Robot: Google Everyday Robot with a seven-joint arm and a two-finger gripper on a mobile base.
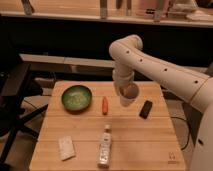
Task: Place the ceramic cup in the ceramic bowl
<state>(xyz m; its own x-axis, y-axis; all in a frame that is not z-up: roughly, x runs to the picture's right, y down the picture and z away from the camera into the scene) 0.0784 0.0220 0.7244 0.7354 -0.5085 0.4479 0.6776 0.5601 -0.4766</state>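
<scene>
The ceramic cup [128, 96], white with a tan-brown inside, is at the end of my white arm, over the back right part of the wooden table [140, 135]. My gripper [126, 90] comes down from above and behind and is shut on the cup's rim. I cannot tell whether the cup touches the table. The ceramic bowl [76, 97], dark green with a lighter speckled inside, stands on the table's back left, well to the left of the cup and apart from it. It holds nothing.
An orange carrot [105, 105] lies between bowl and cup. A black object [146, 108] lies right of the cup. A clear bottle with a white cap [105, 146] and a white packet [66, 148] lie near the front edge. A dark chair [12, 90] stands at the left.
</scene>
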